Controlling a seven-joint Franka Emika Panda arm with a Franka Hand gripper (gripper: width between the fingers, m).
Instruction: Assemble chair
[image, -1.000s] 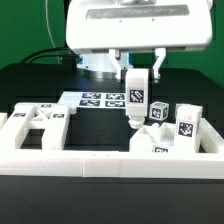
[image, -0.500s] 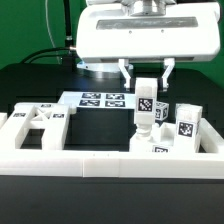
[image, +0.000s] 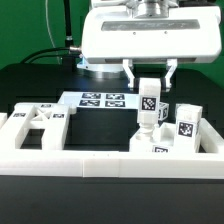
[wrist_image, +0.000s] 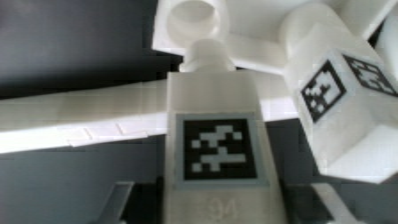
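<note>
A white square-ended post (image: 147, 108) of the chair was gripped near its top by the gripper (image: 148, 82), whose two fingers were pressed against opposite sides of it, so the claw was judged closed on the post and not merely standing around it. The post was held upright, tag facing the exterior camera, with its lower end over the flat seat slab (image: 150, 143) that lay against the border wall (image: 100, 162) toward the exterior view's right. This upright hold was judged to be deliberate, since a narrowed peg (wrist_image: 210, 55) at the end of the post (wrist_image: 217, 130) could be seen in the wrist view pointing toward a round hole (wrist_image: 196, 14) in the part beneath. The peg appeared close to that hole but not yet entered (whether it touched the slab could not be told). One further tagged post (image: 188, 122) (image: 164, 112) stood just beside the held one, and it crowded the wrist view, so little room was left for sideways correction and a bump was judged possible. An open frame part (image: 35, 125) lay well apart at the exterior view's left, out of the way of the work, and the marker board (image: 100, 100) lay flat on the black table (image: 100, 128) behind. The step in hand was judged to be the seating of the post in the slab, with most of the chair yet to be joined
</note>
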